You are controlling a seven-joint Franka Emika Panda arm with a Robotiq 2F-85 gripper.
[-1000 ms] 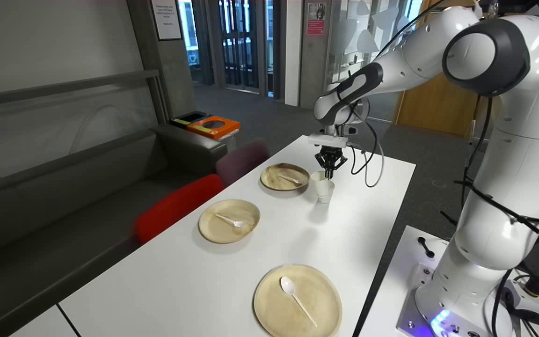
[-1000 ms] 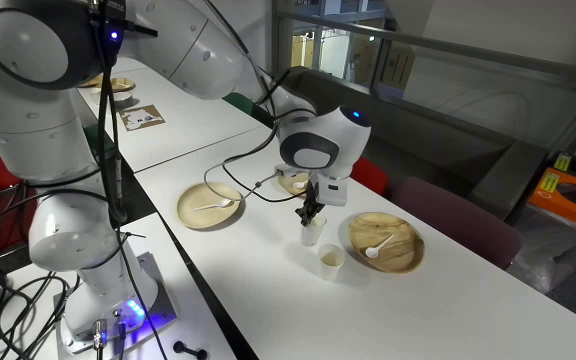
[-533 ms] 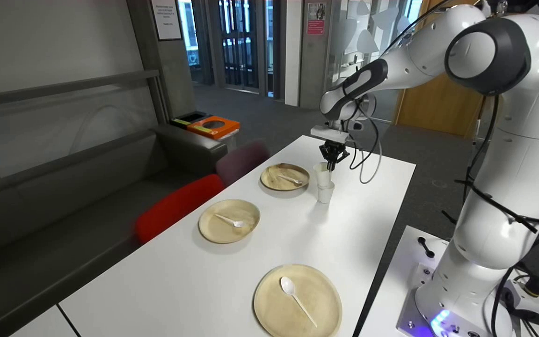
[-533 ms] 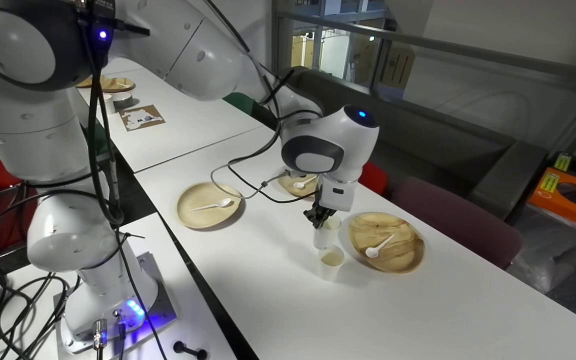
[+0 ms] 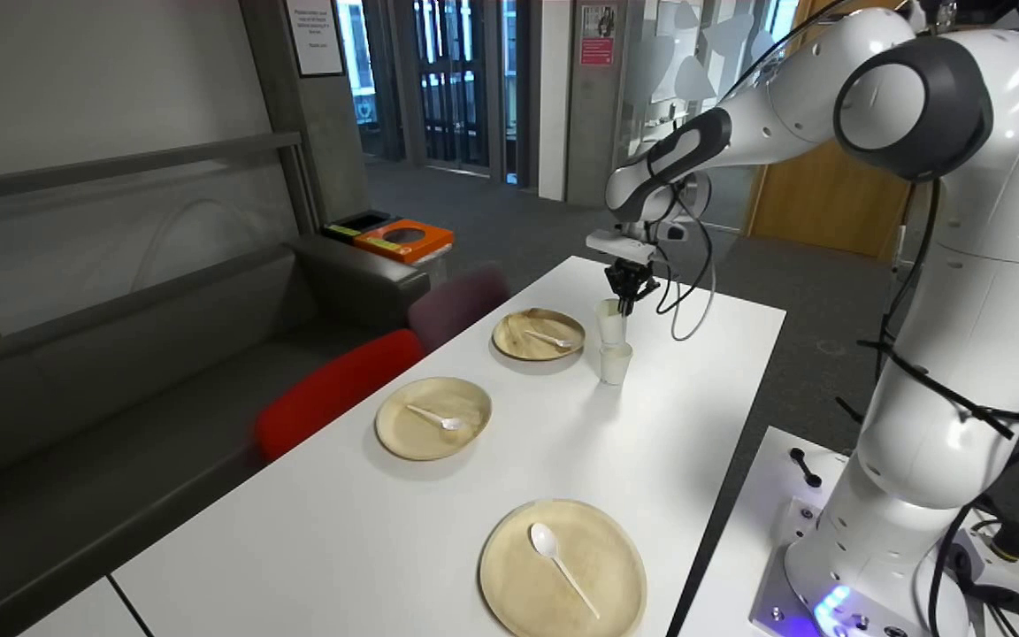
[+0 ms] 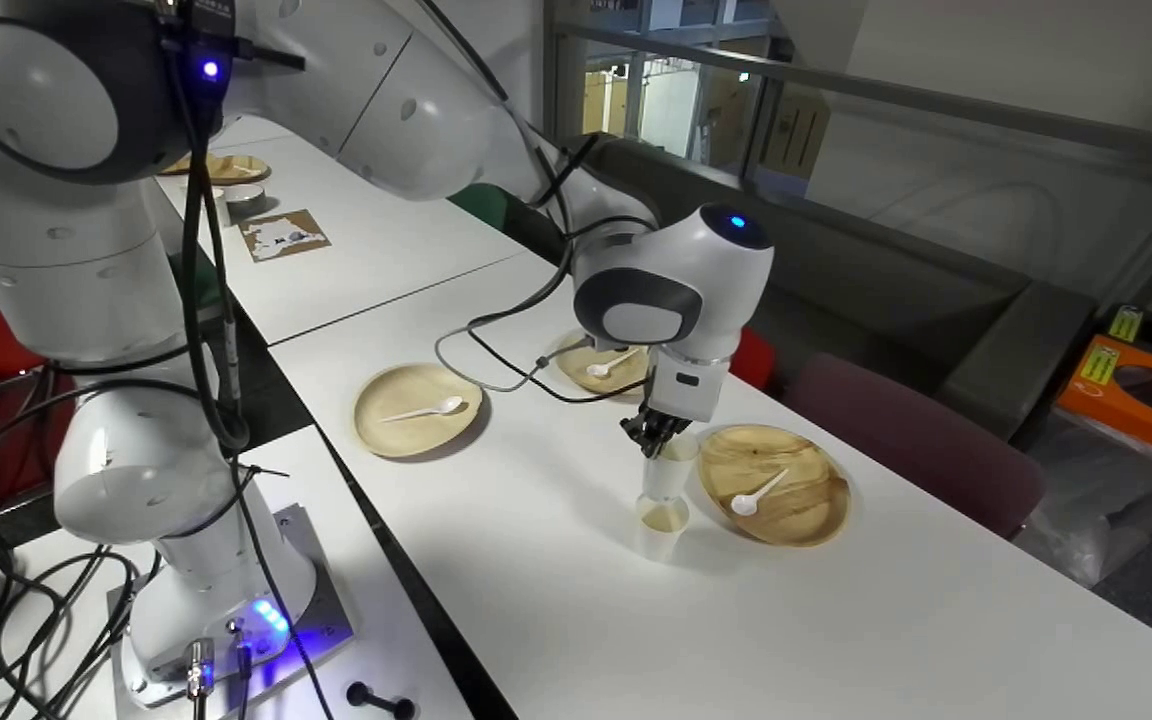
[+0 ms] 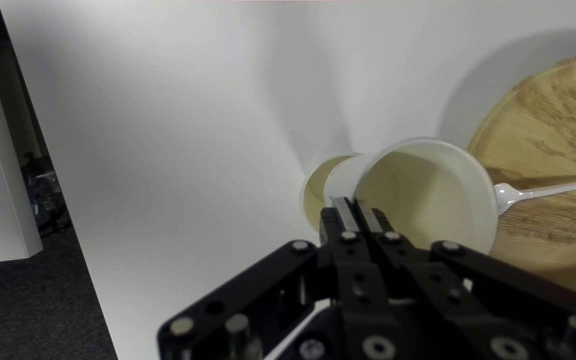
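Observation:
My gripper [image 5: 625,306] is shut on the wall of a white cup [image 5: 609,326], one finger inside and one outside. It also shows in an exterior view [image 6: 648,446] and the wrist view [image 7: 354,204]. The held cup [image 6: 668,476] is roughly upright and looks empty in the wrist view [image 7: 438,195]. A second white cup [image 5: 615,364] stands on the table; it shows too in an exterior view [image 6: 658,532]. In the wrist view the held cup's base overlaps this cup's mouth [image 7: 313,202]. The held cup appears above it; whether they touch I cannot tell.
A wooden plate [image 6: 811,515] with a white spoon [image 6: 758,492] lies close beside the cups. Two more plates [image 5: 434,442] [image 5: 509,566] with spoons lie on the white table [image 5: 341,540]. Cables hang from the wrist. Chairs [image 5: 341,385] and a sofa [image 5: 120,389] line one side.
My gripper has carried the held cup toward the standing cup. It moved right in one exterior view and up, away from the camera, in the other. The standing cup and plates stayed put.

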